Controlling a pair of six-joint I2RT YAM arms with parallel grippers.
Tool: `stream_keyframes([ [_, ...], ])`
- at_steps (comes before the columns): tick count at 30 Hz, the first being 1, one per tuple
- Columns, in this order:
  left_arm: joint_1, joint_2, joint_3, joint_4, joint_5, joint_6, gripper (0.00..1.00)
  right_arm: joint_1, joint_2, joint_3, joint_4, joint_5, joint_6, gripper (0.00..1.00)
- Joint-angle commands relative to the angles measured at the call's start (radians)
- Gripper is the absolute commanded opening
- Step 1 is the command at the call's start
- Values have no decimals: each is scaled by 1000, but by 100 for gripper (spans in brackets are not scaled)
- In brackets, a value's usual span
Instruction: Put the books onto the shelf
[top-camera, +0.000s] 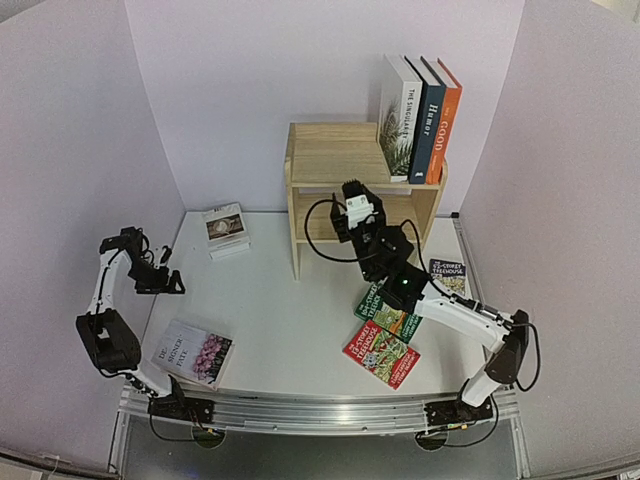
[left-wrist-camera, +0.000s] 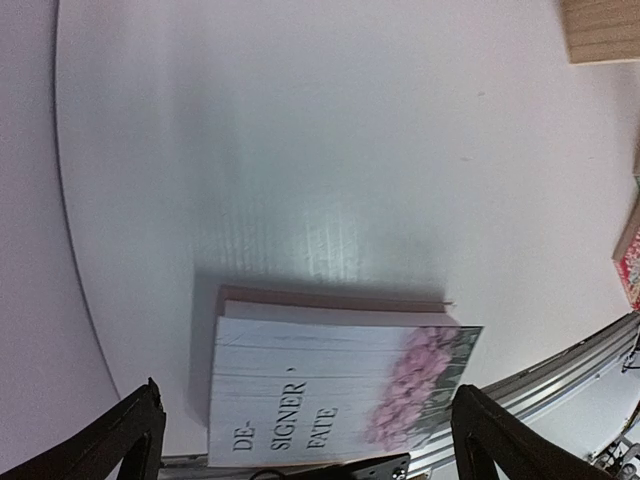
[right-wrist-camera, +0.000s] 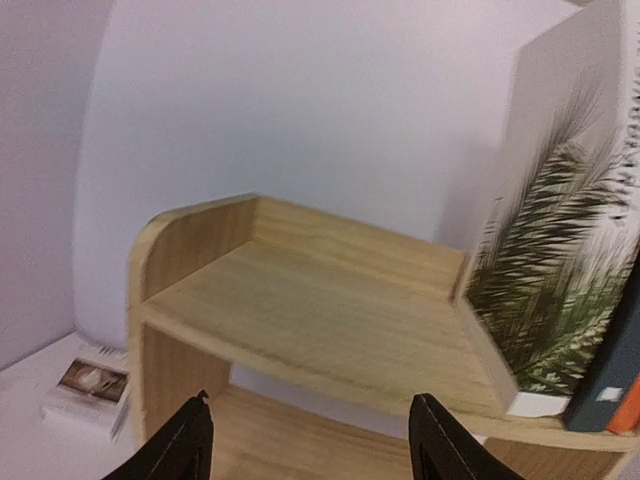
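Pale wood straight ahead of the right jaws: the shelf (right-wrist-camera: 300, 310), seen from just in front of its open face. Right jaws apart, black fingers (right-wrist-camera: 185, 445) with nothing between them.

Up and to the right of those jaws, upright at the right end of the top tier: white book with green plant (right-wrist-camera: 560, 270), then navy "Humor" (top-camera: 428, 125), then orange "GOOD" (top-camera: 447, 125) — spines forward, touching side by side.

Down and to the left of the right jaws, flat on the table (top-camera: 300, 330) beside the shelf's left panel: small white book (right-wrist-camera: 90, 385). Back behind them, near the right arm and flat on the table: three colourful paperbacks (top-camera: 385, 310), two just beside each other, the third paperback (top-camera: 448, 275) a little apart toward the right wall.

Left jaws spread wide and holding nothing, fingers (left-wrist-camera: 130, 440) at either lower corner of the left wrist view. Below and between them, flat on the table and untouched — pale book with pink flowers (left-wrist-camera: 340, 390), "DE-SIGNER FATE" on its cover.
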Motion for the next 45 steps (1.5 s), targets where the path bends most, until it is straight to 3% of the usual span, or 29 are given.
stream_keyframes([
  [1, 84, 53, -54, -76, -140, 100, 100, 7, -23, 8, -485, -386, 332, 66],
  [8, 94, 63, -247, -1, -168, 208, 100, 12, 73, -48, -549, -577, 575, 67],
  [15, 108, 134, -364, 114, -198, 238, 100, 43, 185, -32, -553, -667, 648, 67],
  [20, 106, 168, -364, 98, -70, 266, 98, 59, 235, -16, -556, -708, 673, 66],
  [22, 95, 166, -371, 71, -17, 275, 88, 63, 249, -15, -557, -708, 682, 66],
  [27, 7, 134, -456, 86, -19, 301, 45, 70, 279, -9, -556, -708, 720, 66],
  [31, -33, 179, -464, 77, 32, 281, 2, 83, 321, 13, -556, -726, 727, 66],
  [38, -69, 207, -317, 22, 157, 215, 0, 142, 402, 72, -560, -724, 700, 66],
  [45, -70, 360, -57, -114, 335, 77, 0, 312, 537, 221, -565, -529, 396, 68],
])
